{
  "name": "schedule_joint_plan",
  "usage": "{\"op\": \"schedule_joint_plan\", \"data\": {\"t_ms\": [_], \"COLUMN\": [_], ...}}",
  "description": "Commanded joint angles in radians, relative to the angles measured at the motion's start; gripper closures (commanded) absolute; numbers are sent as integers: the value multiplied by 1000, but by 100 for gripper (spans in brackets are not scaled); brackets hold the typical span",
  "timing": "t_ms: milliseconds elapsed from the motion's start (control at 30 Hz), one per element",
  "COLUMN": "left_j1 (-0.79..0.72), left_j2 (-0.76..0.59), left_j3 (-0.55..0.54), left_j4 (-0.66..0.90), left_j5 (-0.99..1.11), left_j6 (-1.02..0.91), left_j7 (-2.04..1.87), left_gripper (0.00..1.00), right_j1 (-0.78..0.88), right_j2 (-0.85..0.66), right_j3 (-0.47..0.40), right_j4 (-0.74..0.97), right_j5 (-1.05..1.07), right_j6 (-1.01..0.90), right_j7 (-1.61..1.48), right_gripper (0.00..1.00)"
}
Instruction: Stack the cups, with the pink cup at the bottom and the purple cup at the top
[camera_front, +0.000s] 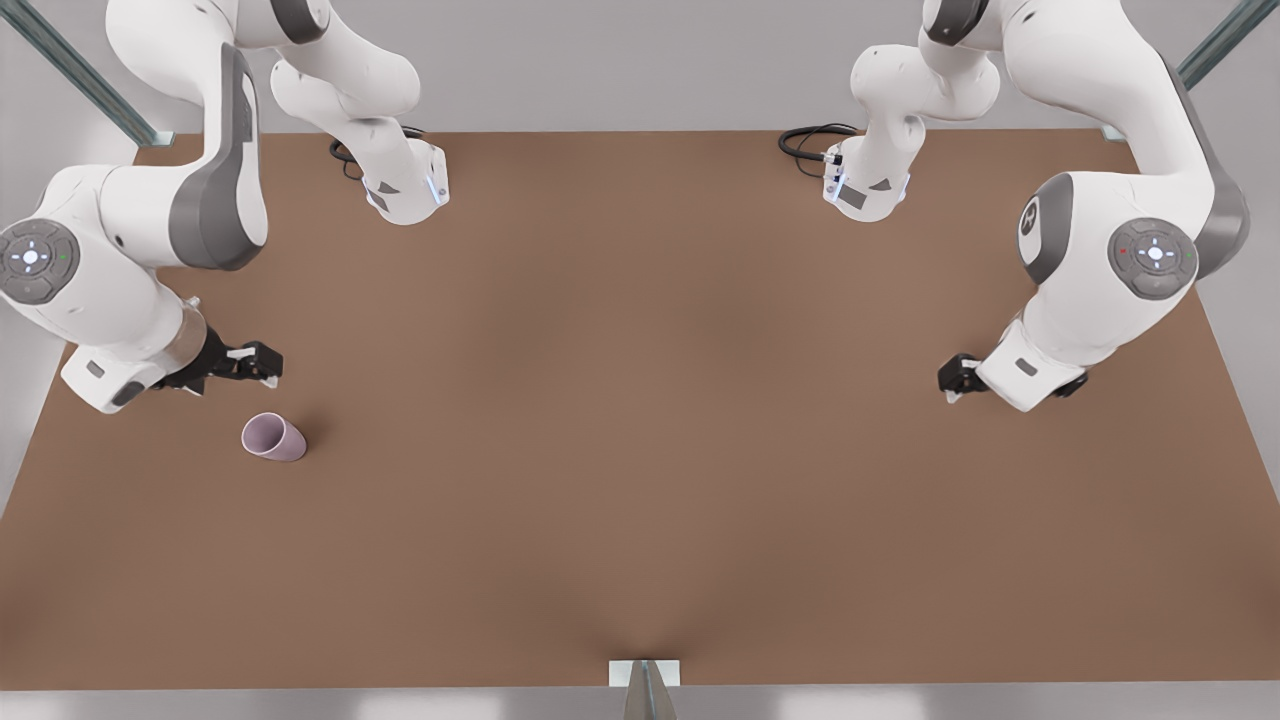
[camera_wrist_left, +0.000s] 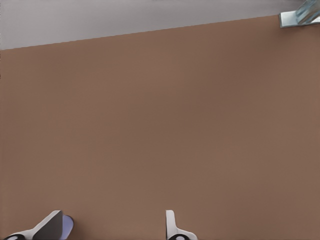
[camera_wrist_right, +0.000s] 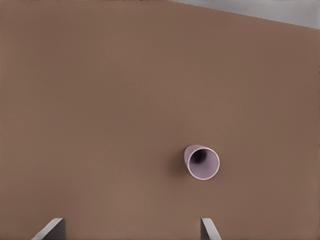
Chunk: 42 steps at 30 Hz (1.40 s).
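The pink cup (camera_front: 273, 437) stands on the brown table (camera_front: 640, 420) at the front view's left. The right wrist view looks into its dark mouth (camera_wrist_right: 202, 162). My right gripper (camera_front: 255, 365) hovers just behind that cup, on the arm at the front view's left. It is open, its fingertips (camera_wrist_right: 52, 229) wide apart with nothing between them (camera_wrist_right: 131, 232). My left gripper (camera_front: 955, 385) is at the front view's right, also open (camera_wrist_left: 111, 230). A sliver of the purple cup (camera_wrist_left: 68, 226) peeks out beside one left finger (camera_wrist_left: 50, 225). In the front view the arm hides that cup.
Both arm bases (camera_front: 405, 190) stand at the table's far edge with black cables beside them. A small metal bracket (camera_front: 645, 675) sits at the middle of the near edge. Metal frame posts (camera_front: 150, 130) rise at the far corners.
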<state>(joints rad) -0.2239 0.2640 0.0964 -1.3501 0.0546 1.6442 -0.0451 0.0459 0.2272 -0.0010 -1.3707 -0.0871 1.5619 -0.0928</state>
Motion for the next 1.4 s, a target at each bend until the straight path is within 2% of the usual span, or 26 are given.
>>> {"op": "schedule_joint_plan", "data": {"t_ms": [0,667,767,933,1000,1033,1133,1367], "left_j1": [0,8,8,9,8,11,21,21], "left_j2": [0,-2,-3,-3,-22,-74,-69,-91], "left_j3": [0,8,8,11,0,0,0,3], "left_j4": [0,12,12,8,0,-66,-72,-118], "left_j5": [7,-10,-9,-9,-9,-18,-81,-78], "left_j6": [20,-44,-67,-103,-139,-136,-139,-167], "left_j7": [-50,-53,-53,-65,-47,-22,4,134], "left_gripper": [0,0,0,0,0,0,0,0], "right_j1": [-3,-207,-209,-250,-274,-278,-278,-316], "right_j2": [-2,216,140,101,126,136,150,210], "right_j3": [2,-7,-7,-14,-14,-16,-16,-21], "right_j4": [-2,-146,-332,-404,-412,-432,-450,-461], "right_j5": [-10,32,55,90,89,87,90,89], "right_j6": [32,394,498,503,509,535,538,583], "right_j7": [-10,-199,-208,-265,-308,-340,-337,-377], "right_gripper": [0,0,0,0,0,0,0,0]}}
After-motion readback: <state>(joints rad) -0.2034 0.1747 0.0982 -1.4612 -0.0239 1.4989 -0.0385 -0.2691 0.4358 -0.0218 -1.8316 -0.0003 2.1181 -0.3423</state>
